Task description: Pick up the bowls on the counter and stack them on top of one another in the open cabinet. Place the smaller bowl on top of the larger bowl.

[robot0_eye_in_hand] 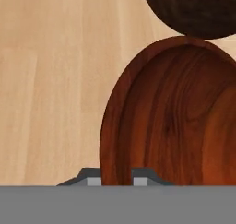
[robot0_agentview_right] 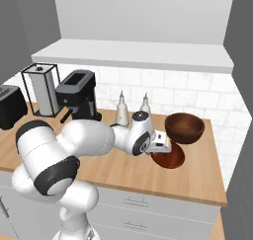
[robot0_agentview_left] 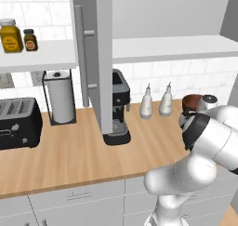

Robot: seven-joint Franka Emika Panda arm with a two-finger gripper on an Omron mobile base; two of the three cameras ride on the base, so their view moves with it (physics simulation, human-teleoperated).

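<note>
The gripper (robot0_eye_in_hand: pixel 116 178) is clamped on the near rim of the shallow bowl (robot0_agentview_right: pixel 169 158), which sits on the counter (robot0_agentview_right: pixel 123 170). Just beyond sits the deeper bowl (robot0_agentview_right: pixel 185 127). Above, the cabinet (robot0_agentview_right: pixel 133 54) shelf holds no bowl, so both placements remain.

Near the right end of the counter (robot0_agentview_right: pixel 197 180) the gripper (robot0_agentview_right: pixel 166 146) touches a shallow bowl (robot0_agentview_right: pixel 170 158), beside a deeper bowl (robot0_agentview_right: pixel 185 127).

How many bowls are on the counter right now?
2. A shallow bowl lies on the counter at the gripper, its rim between the fingers; a deeper bowl sits just behind it, nearer the wall.
</note>
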